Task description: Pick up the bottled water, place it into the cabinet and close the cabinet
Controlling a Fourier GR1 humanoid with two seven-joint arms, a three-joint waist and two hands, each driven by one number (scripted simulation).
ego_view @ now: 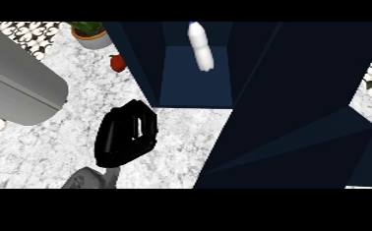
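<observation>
Head view puts me looking steeply down on a white speckled bench. Furthest left, well to the left of the left robot hand, I see a large grey rounded body reaching in from the left edge; I cannot tell what it is. Up and slightly left of that robot hand, by the top of the view, stands a potted plant in a pale pot, and just below it, still above the robot hand, lies a small red item close against the cabinet's left wall.

The left robot hand itself is black, on a grey forearm coming up from the lower edge. I see its fingers curled in toward the palm, with nothing held in them.

Up and to the right of the robot hand the dark blue cabinet stands open, its interior showing as a lighter blue recess. The bottled water is inside that recess, tilted, blue cap uppermost, well apart from the robot hand. I can read no label or writing on it.

Right of the recess, a broad dark door panel fills the view down to the lower edge. I see no right robot hand.
</observation>
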